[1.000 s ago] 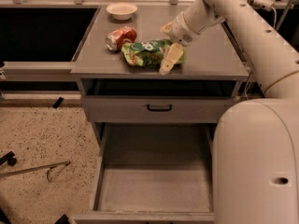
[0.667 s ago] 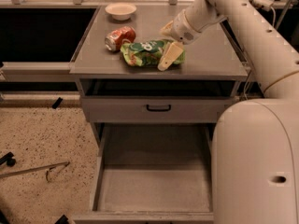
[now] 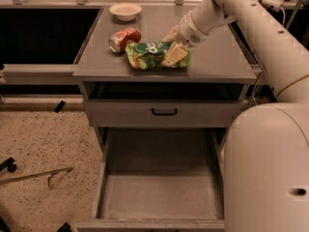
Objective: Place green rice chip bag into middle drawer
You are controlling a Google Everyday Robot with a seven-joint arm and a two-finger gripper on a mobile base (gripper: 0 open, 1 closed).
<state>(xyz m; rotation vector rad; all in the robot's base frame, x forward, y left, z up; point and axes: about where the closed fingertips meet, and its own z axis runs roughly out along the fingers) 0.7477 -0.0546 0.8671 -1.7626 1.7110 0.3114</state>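
The green rice chip bag [image 3: 148, 55] lies on the grey cabinet top [image 3: 217, 62], just right of a tipped red-orange soda can [image 3: 124, 38]. My gripper [image 3: 172, 45] reaches in from the upper right and sits over the bag's right end. It is closing, with one tan finger [image 3: 175, 55] in front of the bag and the other [image 3: 170, 34] behind it. The bag rests on the surface. The middle drawer [image 3: 159, 192] is pulled out wide below, and its flat grey floor is bare.
A white bowl [image 3: 125, 11] stands at the back of the cabinet top. A closed drawer front with a black handle [image 3: 164, 112] sits above the open drawer. My white arm and base [image 3: 270, 149] fill the right side. Thin rods [image 3: 38, 175] lie on the speckled floor at the left.
My gripper has barely moved, but is now closing over the bag's right end. The bag, can and drawer have not moved.
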